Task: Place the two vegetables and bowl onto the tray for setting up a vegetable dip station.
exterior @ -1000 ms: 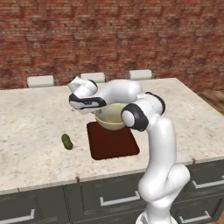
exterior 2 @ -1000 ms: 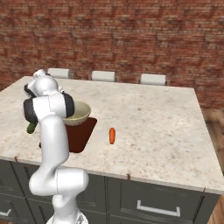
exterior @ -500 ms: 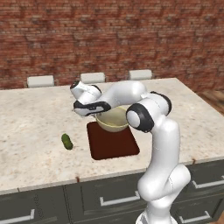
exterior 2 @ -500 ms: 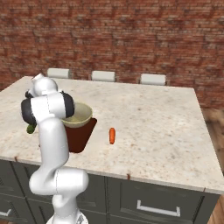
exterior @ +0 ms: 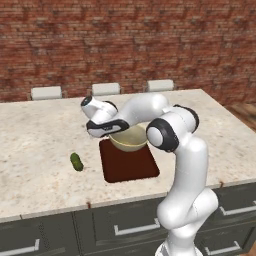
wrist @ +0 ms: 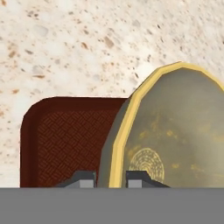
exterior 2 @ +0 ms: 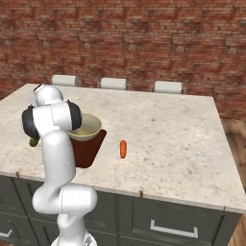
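Bowl carried further over tray since earlier; gripper fingers clenched on bowl rim; cucumber, carrot on counter.

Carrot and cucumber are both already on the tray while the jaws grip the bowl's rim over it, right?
Not quite. The jaws do grip the bowl by its rim over the tray, but in the right base view the carrot lies on the counter, and in the left base view so does the cucumber.
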You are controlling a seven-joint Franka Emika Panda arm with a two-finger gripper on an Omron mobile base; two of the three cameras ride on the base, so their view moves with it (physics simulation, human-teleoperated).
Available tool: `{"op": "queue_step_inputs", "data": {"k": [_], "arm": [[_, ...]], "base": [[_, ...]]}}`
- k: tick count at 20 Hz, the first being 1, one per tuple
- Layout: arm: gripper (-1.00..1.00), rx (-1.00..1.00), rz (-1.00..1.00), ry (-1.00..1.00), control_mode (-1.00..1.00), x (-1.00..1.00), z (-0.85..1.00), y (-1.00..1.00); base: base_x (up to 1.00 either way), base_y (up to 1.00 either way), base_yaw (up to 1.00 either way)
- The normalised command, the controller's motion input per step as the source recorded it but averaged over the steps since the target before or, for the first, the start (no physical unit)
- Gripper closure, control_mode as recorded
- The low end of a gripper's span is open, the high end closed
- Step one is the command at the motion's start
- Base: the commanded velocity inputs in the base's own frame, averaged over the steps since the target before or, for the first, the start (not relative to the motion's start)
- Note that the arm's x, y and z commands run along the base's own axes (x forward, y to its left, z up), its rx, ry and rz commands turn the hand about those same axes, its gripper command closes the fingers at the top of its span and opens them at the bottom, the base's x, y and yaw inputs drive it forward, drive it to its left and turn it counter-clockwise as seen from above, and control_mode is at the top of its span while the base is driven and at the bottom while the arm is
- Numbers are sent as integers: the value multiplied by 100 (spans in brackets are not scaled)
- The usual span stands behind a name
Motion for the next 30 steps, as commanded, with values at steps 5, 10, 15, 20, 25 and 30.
{"op": "queue_step_inputs", "data": {"k": [5, 10, 15, 20, 25, 30], "arm": [[100, 0, 10, 0, -100, 1, -1, 8], [100, 0, 8, 0, -100, 0, -7, 14], [100, 0, 4, 0, -100, 2, -13, 14], [100, -1, 2, 0, -100, 5, -17, 7], [100, -3, 0, 6, -100, 11, -18, 1], [-100, 0, 1, 6, -100, 1, -4, 0]], "base": [[0, 0, 0], [0, 0, 0], [0, 0, 0], [0, 0, 0], [0, 0, 0], [0, 0, 0]]}}
